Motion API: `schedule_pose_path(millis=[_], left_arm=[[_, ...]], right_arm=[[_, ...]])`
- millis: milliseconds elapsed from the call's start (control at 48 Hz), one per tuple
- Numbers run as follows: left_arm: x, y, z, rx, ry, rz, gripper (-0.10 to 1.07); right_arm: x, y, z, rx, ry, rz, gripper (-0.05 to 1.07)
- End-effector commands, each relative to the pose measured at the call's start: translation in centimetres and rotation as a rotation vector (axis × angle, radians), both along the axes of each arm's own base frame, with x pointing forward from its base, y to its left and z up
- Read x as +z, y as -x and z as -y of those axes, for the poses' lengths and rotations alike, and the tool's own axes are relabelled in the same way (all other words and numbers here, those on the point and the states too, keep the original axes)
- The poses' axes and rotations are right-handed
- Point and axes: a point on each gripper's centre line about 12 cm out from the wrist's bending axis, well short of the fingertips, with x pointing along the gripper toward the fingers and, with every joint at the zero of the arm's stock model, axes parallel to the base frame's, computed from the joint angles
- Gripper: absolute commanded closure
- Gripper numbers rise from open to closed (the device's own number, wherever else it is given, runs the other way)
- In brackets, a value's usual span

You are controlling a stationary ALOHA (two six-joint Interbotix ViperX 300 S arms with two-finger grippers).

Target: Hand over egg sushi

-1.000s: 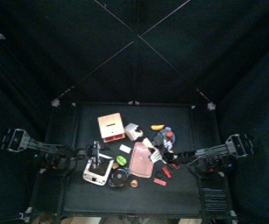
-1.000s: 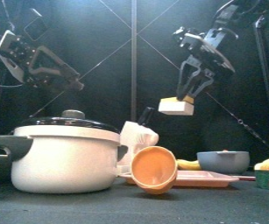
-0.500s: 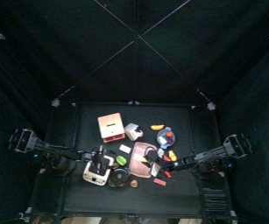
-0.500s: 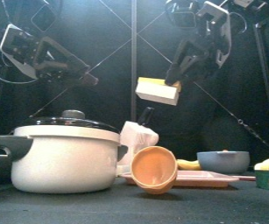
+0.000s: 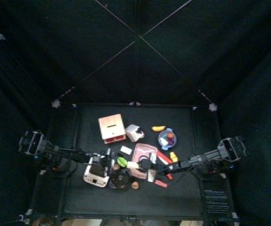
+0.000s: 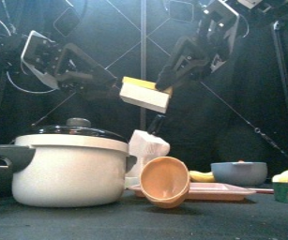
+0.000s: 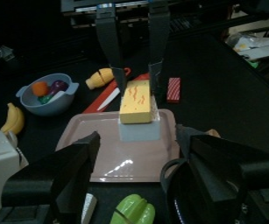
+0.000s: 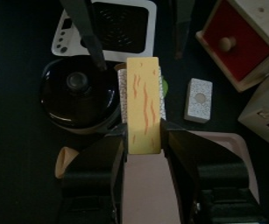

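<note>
1. The egg sushi (image 6: pixel 145 94) is held in the air above the surface (image 6: pixel 234 220), well clear of everything standing on it, and is seen tilted in the front view.
2. The right pincer (image 8: pixel 145 138) is clenched on the egg sushi (image 8: pixel 144 105); in the right wrist view its two jaws are pressed against the long sides of the yellow block near one end.
3. The left pincer (image 7: pixel 131 166) is released; its jaws are spread wide on either side of the egg sushi (image 7: pixel 139 102) without being seen to touch it.
4. In the left wrist view the egg sushi is shown gripped from the far side by the other arm's two black jaws, above a pink tray (image 7: pixel 127 153).
5. In the front view the left arm is seen reaching in from the left and the right arm from the right, and the egg sushi is held between them over the middle of the surface.
6. A white pot with a black lid (image 6: pixel 68 167) is stood on the surface below and to the left of the egg sushi.
7. An orange cup (image 6: pixel 162 180) is laid on its side just beside the pot, and a grey bowl (image 6: pixel 237 172) is set further right.
</note>
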Motion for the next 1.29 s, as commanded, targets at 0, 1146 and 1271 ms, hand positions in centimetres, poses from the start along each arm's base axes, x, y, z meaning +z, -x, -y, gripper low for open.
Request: schedule_pose_path(millis=[0, 1146, 1271], left_arm=[[0.8, -1.1, 0.0, 0.003, 0.004, 0.034, -0.03], [0.3, -2.4, -1.5, 0.068, 0.017, 0.022, 0.34], [0.3, -2.3, -1.5, 0.068, 0.017, 0.019, 0.34]], right_arm=[[1.5, -0.6, 0.4, -0.008, -0.002, 0.042, 0.49], [1.6, -1.1, 0.9, -0.017, 0.007, 0.047, 0.49], [1.5, -1.0, 0.9, -0.022, 0.005, 0.042, 0.49]])
